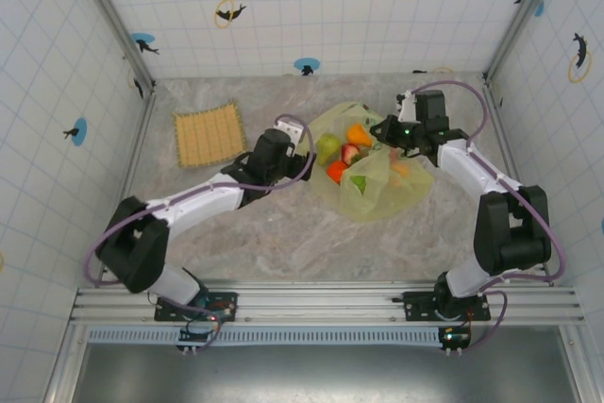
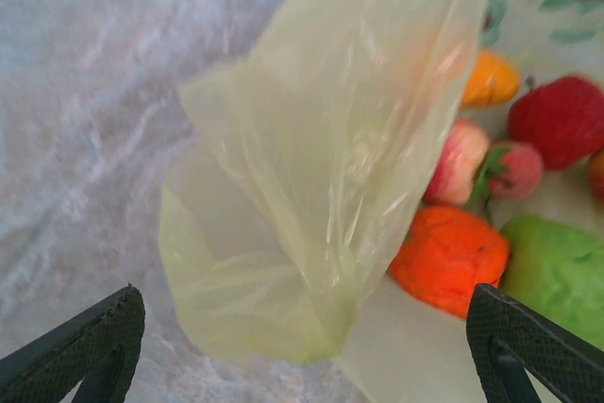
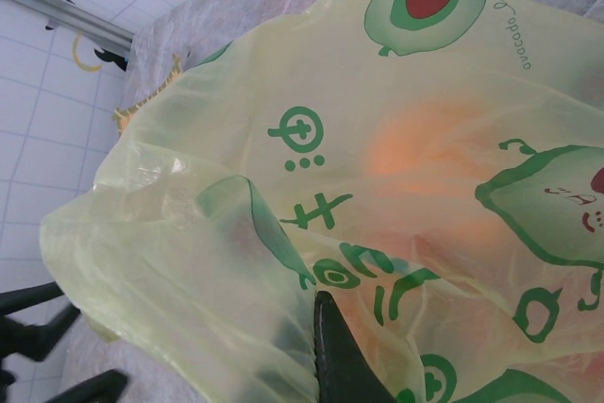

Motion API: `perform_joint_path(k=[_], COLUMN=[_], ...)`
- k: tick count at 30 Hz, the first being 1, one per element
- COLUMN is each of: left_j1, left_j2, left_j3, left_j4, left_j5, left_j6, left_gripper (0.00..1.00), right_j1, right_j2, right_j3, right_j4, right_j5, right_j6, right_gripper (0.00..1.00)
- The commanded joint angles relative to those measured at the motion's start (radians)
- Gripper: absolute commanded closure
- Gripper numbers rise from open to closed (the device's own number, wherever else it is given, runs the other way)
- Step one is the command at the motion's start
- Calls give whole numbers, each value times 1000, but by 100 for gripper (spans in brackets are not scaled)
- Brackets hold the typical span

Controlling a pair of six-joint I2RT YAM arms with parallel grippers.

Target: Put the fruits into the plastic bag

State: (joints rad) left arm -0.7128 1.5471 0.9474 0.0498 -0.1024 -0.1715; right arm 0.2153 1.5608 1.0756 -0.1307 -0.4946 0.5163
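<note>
The yellow-green plastic bag (image 1: pixel 382 181) lies right of centre with its mouth facing left. Fruits show at the mouth: a pale green pear (image 1: pixel 327 148), an orange one (image 1: pixel 359 133), a red one (image 1: pixel 350 155) and a bright green one (image 1: pixel 359 182). My left gripper (image 1: pixel 304 156) is at the mouth's left edge. Its fingers (image 2: pixel 85 346) are spread wide open, and a loose bag flap (image 2: pixel 321 186) hangs between them, untouched. An orange fruit (image 2: pixel 448 257) and a green fruit (image 2: pixel 557 276) lie just right of the flap. My right gripper (image 3: pixel 326 309) is shut on the bag film (image 3: pixel 283 233) at the far rim.
A square tan woven mat (image 1: pixel 209 135) lies at the back left of the marble table (image 1: pixel 283 233). Tiled walls close in the back and both sides. The left arm's dark fingers (image 3: pixel 38 327) appear at the lower left of the right wrist view.
</note>
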Motion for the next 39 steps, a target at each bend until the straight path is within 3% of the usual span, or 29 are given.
perform_joint_path(k=[1, 5, 8, 16, 19, 28, 32, 39], left_j1=[4, 4, 4, 4, 4, 9, 9, 13], left_j2=[80, 172, 216, 124, 55, -60, -51, -70], left_j3=[93, 140, 171, 113, 97, 102, 113, 82], left_j4=[0, 13, -13, -13, -25, 13, -7, -9], left_j5=[32, -76, -147, -6, 46, 148, 142, 127], left_j6=[-24, -20, -18, -30, -59, -204, -210, -216], left_gripper=[12, 24, 42, 89, 100, 100, 100, 100], right_j1=[5, 7, 10, 28, 43, 77, 76, 84], right_j2=[15, 18, 27, 95, 144, 298, 266, 112], right_j3=[15, 14, 20, 92, 135, 361, 406, 402], right_j4=[25, 25, 11, -9, -5, -111, -186, -281], right_j5=[-1, -1, 14, 47, 60, 101, 190, 348], right_j6=[-1, -4, -17, -38, -39, -76, -139, -242], right_gripper=[100, 100, 100, 99, 98, 83, 69, 31])
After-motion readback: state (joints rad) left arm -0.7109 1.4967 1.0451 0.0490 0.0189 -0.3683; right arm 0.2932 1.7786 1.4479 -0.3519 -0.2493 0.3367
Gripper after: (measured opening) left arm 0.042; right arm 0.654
